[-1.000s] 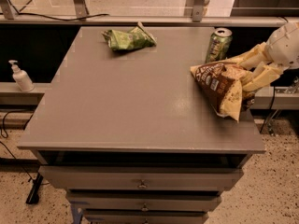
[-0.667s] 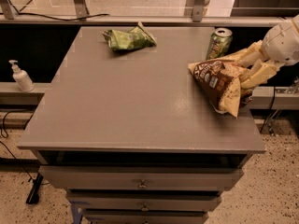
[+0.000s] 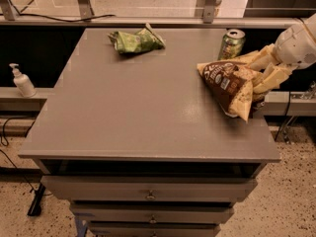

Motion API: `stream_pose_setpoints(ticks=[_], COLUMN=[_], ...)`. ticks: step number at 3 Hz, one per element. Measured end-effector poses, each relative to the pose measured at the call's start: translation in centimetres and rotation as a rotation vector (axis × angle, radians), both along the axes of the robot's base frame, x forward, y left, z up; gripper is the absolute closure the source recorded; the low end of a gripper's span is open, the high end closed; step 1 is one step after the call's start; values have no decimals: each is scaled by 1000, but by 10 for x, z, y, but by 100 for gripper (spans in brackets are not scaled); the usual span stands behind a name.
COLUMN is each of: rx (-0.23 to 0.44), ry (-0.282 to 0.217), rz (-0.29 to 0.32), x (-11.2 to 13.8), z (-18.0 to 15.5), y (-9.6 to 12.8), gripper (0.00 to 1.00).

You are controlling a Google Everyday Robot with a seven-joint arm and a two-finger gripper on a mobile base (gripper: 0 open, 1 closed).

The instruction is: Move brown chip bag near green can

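Observation:
The brown chip bag (image 3: 228,83) lies tilted at the right edge of the grey table (image 3: 138,107), its pale end pointing to the front right. My gripper (image 3: 255,73) reaches in from the right, and its cream fingers (image 3: 262,58) are opening at the bag's right side. The green can (image 3: 231,43) stands upright just behind the bag, at the table's back right, a short gap away.
A smaller crumpled green bag (image 3: 136,40) lies at the back middle of the table. A white pump bottle (image 3: 21,81) stands on a ledge to the left. Drawers (image 3: 148,194) are below the tabletop. A rail runs behind the table.
The gripper and the brown chip bag have shifted slightly back toward the green can. The can and the green bag have not moved.

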State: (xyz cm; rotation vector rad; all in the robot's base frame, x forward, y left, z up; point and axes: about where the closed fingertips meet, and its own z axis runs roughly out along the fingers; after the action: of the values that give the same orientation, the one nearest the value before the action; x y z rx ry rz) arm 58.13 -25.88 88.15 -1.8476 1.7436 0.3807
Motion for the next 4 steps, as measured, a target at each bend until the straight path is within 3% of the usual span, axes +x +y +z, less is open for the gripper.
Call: stream_pose_setpoints(ticks=[2, 3, 4], rx=[-11, -19, -23], ry=[16, 20, 18], rz=[1, 5, 4], x=[0, 1, 0], z=[-6, -8, -7], y=[-3, -2, -2], gripper=[12, 0, 0])
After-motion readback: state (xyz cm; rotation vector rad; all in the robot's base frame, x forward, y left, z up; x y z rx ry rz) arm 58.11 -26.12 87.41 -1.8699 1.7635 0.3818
